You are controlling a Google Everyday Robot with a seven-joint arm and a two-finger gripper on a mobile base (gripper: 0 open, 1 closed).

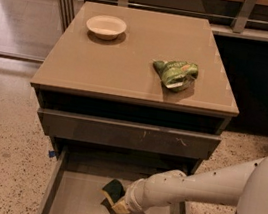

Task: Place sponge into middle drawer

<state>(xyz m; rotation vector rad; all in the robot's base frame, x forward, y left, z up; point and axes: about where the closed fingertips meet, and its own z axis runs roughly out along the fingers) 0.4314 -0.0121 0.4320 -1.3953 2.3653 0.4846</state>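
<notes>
Gripper (119,204), lower ctr, mostly hidden behind wrist, at sponge (112,190). Middle drawer (76,200) front cut off by btm edge; arm (197,186) cut off at right edge.

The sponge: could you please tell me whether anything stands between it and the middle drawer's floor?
Nothing visible does. The sponge is at the claw, low inside the open middle drawer; the bowl and snack bag lie up on the cabinet top.

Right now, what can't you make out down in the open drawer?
1. Claw, low in the middle drawer: mostly hidden behind the arm, camera view.
2. Sponge: near end covered by the claw; resting or lifted, unclear.
3. Drawer front: cut off by the bottom edge.
</notes>
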